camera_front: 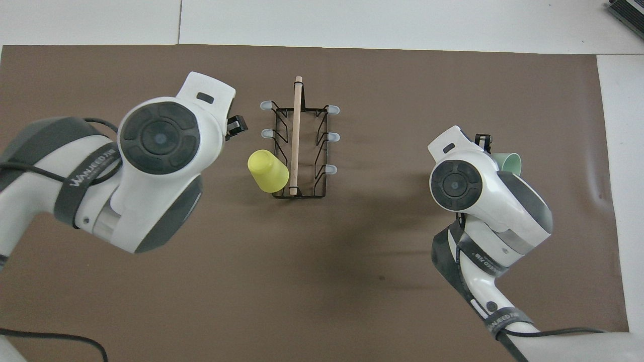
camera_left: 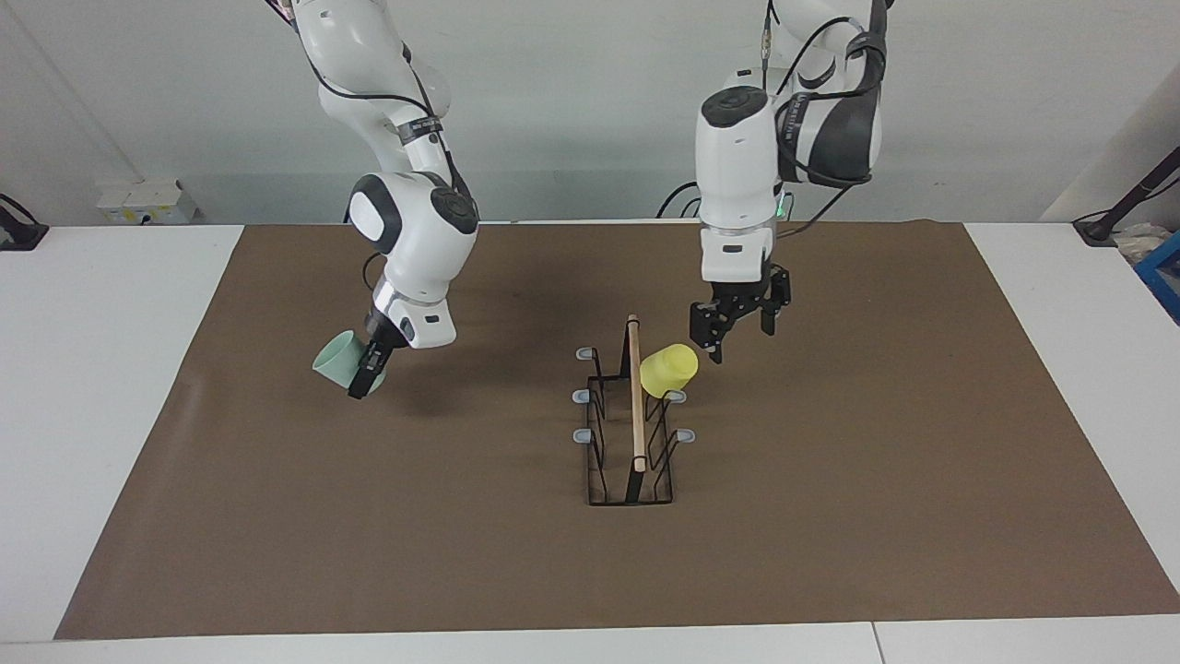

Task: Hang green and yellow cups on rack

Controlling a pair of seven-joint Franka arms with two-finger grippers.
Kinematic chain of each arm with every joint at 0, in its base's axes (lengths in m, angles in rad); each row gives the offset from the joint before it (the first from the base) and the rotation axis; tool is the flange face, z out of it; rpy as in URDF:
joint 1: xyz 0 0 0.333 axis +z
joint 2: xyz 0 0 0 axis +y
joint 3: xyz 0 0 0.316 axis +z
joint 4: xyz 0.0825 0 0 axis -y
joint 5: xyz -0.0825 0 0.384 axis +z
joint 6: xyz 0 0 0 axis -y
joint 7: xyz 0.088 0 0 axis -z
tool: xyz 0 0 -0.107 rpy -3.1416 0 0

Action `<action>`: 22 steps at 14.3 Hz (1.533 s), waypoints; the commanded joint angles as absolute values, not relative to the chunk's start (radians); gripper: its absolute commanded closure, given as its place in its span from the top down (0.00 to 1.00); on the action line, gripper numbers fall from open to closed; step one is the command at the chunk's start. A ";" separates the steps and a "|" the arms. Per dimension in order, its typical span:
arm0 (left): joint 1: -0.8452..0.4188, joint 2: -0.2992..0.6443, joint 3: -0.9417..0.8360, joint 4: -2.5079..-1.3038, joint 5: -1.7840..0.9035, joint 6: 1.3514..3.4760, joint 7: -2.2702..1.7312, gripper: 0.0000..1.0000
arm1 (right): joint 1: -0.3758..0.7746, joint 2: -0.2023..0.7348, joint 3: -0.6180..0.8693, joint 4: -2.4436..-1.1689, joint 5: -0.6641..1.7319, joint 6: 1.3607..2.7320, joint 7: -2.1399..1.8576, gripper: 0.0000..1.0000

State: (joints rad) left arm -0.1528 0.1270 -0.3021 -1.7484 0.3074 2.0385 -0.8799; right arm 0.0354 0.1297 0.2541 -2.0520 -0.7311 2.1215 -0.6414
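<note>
The rack (camera_left: 635, 415) stands on the middle of the brown mat; it also shows in the overhead view (camera_front: 297, 130). The yellow cup (camera_left: 669, 369) hangs tilted on the rack's prong nearest the robots, on the side toward the left arm's end; it shows in the overhead view (camera_front: 268, 171) too. My left gripper (camera_left: 739, 334) is open and empty, just above and beside the yellow cup. My right gripper (camera_left: 366, 371) is shut on the pale green cup (camera_left: 336, 360) and holds it tilted above the mat, toward the right arm's end. The green cup's rim peeks out past the right wrist (camera_front: 509, 162).
The brown mat (camera_left: 830, 516) covers most of the white table. A small white box (camera_left: 147, 199) sits near the robots at the right arm's end. A blue object (camera_left: 1163, 272) lies at the table's edge at the left arm's end.
</note>
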 commanded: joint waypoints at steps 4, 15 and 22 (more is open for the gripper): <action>-0.163 0.006 -0.072 -1.753 0.051 1.916 -0.285 1.00 | 0.026 0.052 0.287 -1.965 -0.413 2.052 -0.669 0.00; -0.127 -0.015 0.087 -1.648 -0.028 1.680 0.196 1.00 | 0.075 -0.034 0.311 -1.986 0.217 2.302 -0.768 0.00; -0.092 -0.035 0.060 -1.660 -0.029 1.664 0.186 1.00 | 0.058 -0.063 0.310 -2.060 0.946 2.427 -1.365 0.00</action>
